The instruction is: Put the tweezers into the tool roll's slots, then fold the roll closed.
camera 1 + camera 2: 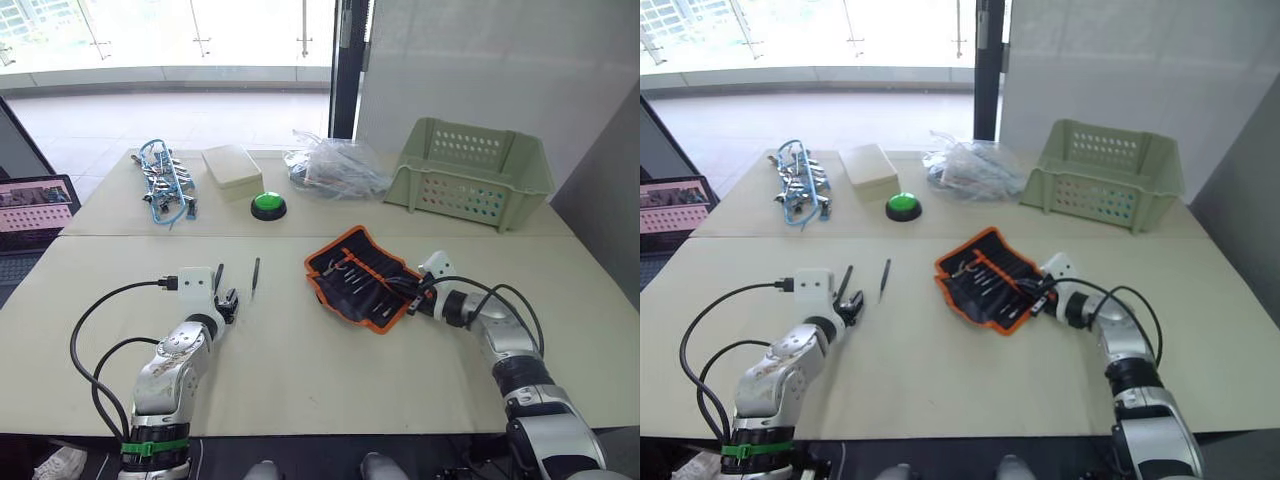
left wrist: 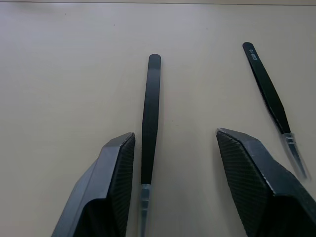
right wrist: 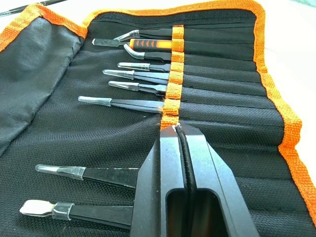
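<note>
The tool roll [image 1: 352, 276] lies open on the table right of centre, black with orange edging, and several tweezers [image 3: 129, 104] sit in its slots. My right gripper [image 3: 174, 129] is shut, its tips resting at the roll's orange middle band over an empty slot. A thin dark line runs between its fingers; I cannot tell whether it is a tweezer. My left gripper [image 2: 173, 140] is open low over the table on the left. One loose black tweezer [image 2: 150, 113] lies between its fingers. Another tweezer [image 2: 269, 98] lies just outside them, also seen at tweezer [image 1: 255, 277].
A pale green perforated basket [image 1: 470, 172] stands at the back right. A clear plastic bag [image 1: 335, 168], a green button [image 1: 268, 205], a beige box [image 1: 231, 165] and a tangle of blue-and-silver clips [image 1: 165, 185] line the back. A laptop [image 1: 35, 215] sits at the far left.
</note>
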### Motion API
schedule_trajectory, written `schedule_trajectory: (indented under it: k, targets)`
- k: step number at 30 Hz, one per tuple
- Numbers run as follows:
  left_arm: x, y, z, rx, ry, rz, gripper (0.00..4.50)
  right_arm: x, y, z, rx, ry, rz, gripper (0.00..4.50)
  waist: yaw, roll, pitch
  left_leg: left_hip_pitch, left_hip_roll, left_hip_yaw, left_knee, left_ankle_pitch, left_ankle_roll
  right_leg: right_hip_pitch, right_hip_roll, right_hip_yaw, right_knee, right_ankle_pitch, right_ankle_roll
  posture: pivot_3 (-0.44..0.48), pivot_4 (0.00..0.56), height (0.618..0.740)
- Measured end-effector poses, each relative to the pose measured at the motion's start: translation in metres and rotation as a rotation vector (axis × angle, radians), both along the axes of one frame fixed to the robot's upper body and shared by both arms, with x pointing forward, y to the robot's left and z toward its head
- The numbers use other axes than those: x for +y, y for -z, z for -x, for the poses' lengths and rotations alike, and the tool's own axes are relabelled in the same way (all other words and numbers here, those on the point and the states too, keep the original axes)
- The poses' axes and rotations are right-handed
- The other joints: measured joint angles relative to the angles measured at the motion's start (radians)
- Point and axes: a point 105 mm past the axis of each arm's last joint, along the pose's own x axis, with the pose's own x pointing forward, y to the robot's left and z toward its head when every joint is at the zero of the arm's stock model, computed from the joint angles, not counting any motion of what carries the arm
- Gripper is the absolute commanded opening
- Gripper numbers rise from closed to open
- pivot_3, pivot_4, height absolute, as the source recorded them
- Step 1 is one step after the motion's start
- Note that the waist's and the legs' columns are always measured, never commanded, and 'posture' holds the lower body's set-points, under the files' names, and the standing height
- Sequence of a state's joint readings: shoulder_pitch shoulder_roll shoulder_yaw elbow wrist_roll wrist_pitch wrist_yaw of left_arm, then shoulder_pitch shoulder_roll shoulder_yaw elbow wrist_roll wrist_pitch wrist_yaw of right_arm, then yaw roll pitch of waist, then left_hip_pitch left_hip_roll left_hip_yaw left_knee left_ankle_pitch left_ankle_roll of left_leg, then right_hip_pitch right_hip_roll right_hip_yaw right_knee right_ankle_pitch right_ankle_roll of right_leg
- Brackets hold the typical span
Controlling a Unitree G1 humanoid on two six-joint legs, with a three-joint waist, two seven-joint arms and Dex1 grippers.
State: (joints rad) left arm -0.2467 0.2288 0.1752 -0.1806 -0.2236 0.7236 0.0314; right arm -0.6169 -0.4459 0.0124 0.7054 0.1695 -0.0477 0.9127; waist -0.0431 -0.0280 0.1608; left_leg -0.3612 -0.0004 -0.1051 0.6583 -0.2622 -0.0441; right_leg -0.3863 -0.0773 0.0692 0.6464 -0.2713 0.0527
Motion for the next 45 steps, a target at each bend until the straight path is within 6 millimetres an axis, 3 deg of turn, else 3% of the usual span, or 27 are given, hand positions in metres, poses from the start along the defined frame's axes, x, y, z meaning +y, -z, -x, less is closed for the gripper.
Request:
schedule_trajectory:
  k: [5,11,15,19,26,33,37,41,45]
  targets:
    - [0.004,0.001,0.000,0.002,-0.034,-0.021,0.09,-0.002,-0.001,0.001,0.006,0.008,0.006,0.00,0.002,0.000,0.000,0.000,0.000,0.000,0.000,0.000,0.000,0.000,0.000,0.000,0.000,0.000,0.000,0.000,0.150,0.740]
    - [0.010,-0.002,-0.001,-0.028,-0.058,-0.047,0.04,-0.002,-0.001,0.002,0.004,0.017,0.008,0.00,0.003,0.000,0.000,-0.001,0.000,0.000,0.000,0.000,0.000,0.000,0.000,0.000,-0.001,0.000,0.000,0.000,0.150,0.740]
    - [0.011,-0.021,-0.002,-0.127,-0.014,-0.102,0.04,-0.003,-0.002,0.002,-0.002,0.023,0.013,0.00,0.005,0.000,0.000,-0.003,0.000,0.000,0.000,0.000,0.000,-0.001,-0.001,0.000,-0.001,0.000,0.000,0.000,0.150,0.740]
    - [-0.010,-0.047,-0.004,-0.237,0.139,-0.119,0.04,-0.005,-0.001,0.002,-0.004,0.029,0.015,0.00,0.008,0.000,0.000,-0.003,0.000,0.000,0.000,0.000,0.000,-0.001,0.000,0.000,-0.001,0.000,0.000,0.000,0.150,0.740]
    - [-0.079,-0.095,-0.014,-0.345,0.553,-0.115,0.04,-0.010,-0.002,0.008,-0.016,0.041,0.030,0.00,0.017,0.000,0.000,-0.004,-0.001,-0.001,0.000,0.000,0.000,-0.002,0.000,-0.001,-0.003,0.000,0.000,0.000,0.150,0.740]
    - [-0.150,-0.090,-0.017,-0.231,0.874,-0.173,0.04,-0.018,-0.001,0.016,-0.019,0.063,0.031,0.00,0.025,0.001,0.001,-0.006,-0.001,-0.001,0.001,0.000,0.000,-0.002,0.000,-0.001,-0.004,0.000,0.001,0.000,0.150,0.740]
    - [-0.183,-0.072,-0.016,-0.115,0.990,-0.169,0.04,-0.020,-0.001,0.020,-0.025,0.076,0.033,0.00,0.026,0.001,0.001,-0.006,-0.001,-0.001,0.001,0.000,0.001,-0.002,0.000,-0.001,-0.004,0.000,0.001,0.000,0.150,0.740]
    - [-0.196,-0.043,-0.009,0.035,1.056,-0.169,0.04,-0.020,-0.001,0.023,-0.027,0.086,0.030,0.00,0.023,0.002,0.001,-0.006,-0.001,-0.001,0.001,0.000,0.001,-0.003,0.000,-0.001,-0.004,0.000,0.001,0.000,0.150,0.740]
    - [-0.199,-0.028,-0.006,0.112,1.073,-0.165,0.04,-0.023,0.000,0.024,-0.029,0.101,0.028,0.00,0.026,0.002,0.001,-0.006,-0.001,-0.001,0.001,0.000,0.001,-0.002,0.000,-0.001,-0.004,0.000,0.001,0.000,0.150,0.740]
